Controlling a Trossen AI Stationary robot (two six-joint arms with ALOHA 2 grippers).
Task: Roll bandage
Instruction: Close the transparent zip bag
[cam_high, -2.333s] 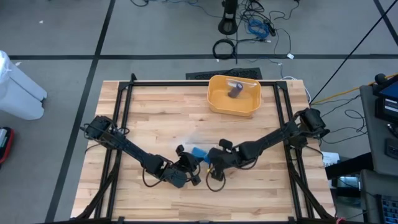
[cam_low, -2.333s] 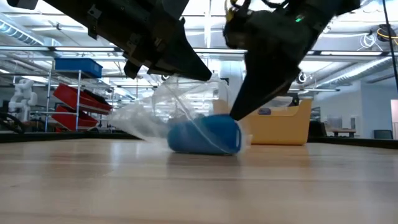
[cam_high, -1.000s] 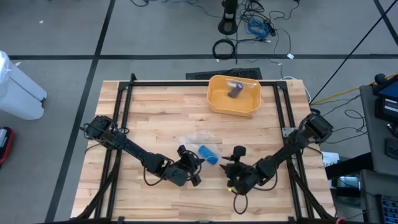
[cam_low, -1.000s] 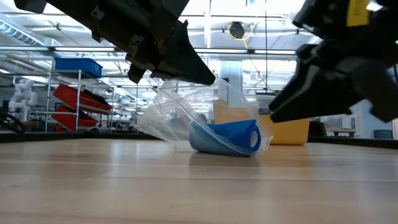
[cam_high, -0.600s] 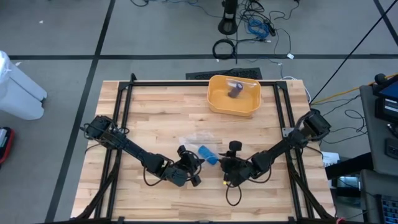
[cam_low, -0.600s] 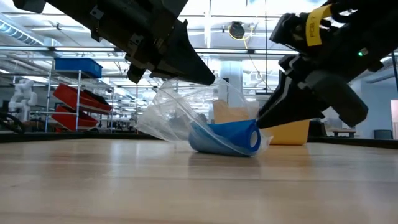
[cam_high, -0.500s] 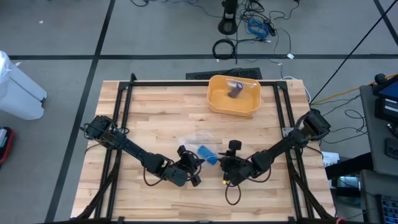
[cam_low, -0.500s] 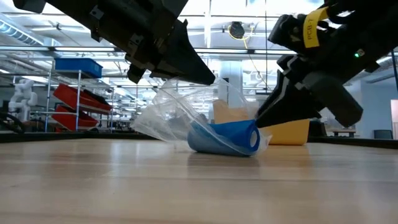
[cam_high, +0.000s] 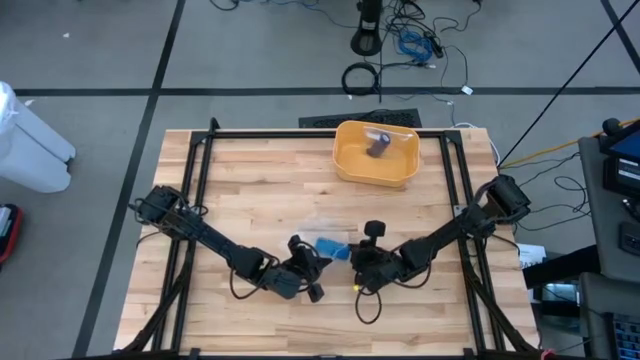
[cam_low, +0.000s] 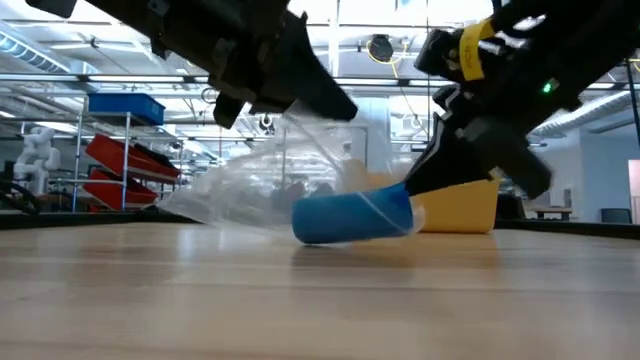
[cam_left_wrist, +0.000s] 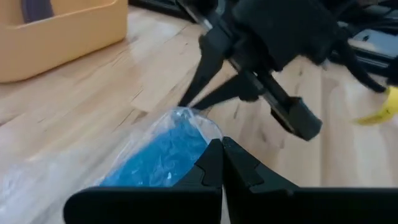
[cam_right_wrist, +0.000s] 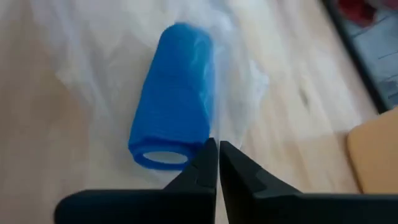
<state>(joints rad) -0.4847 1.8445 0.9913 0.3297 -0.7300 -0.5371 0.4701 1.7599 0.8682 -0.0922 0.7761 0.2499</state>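
Observation:
A blue bandage roll (cam_high: 328, 247) (cam_right_wrist: 177, 106) lies inside a clear plastic wrapper (cam_low: 250, 195) near the middle of the table's near half. My left gripper (cam_high: 306, 262) (cam_left_wrist: 221, 151) is shut on the wrapper above the roll's left side. My right gripper (cam_high: 351, 258) (cam_right_wrist: 217, 151) is shut at the roll's right end. In the low view the roll (cam_low: 355, 215) is tilted, its left end down on the table and its right end raised. My left gripper pinches the wrapper's loose plastic (cam_left_wrist: 193, 121) between its two fingers, slanting down from the table's left. The plastic slopes from the fingers down over the roll. One layer or several, I cannot tell. My right gripper pinches the wrapper's plastic (cam_right_wrist: 239, 134) right beside the roll's open end, slanting down from the table's right. That end of the roll is raised off the table; the other end rests on it.
A yellow bin (cam_high: 350, 165) with a dark object inside stands at the far middle of the table. A black metal frame (cam_high: 200, 180) runs along the table's sides and far edge. Bare wood lies near and to the left of the roll.
My right gripper has gone toward the table's left, up to the roll's right end, and has shut on the wrapper there. The roll has shifted left and tipped, its right end lifted. The wrapper has spread out lower toward the left.

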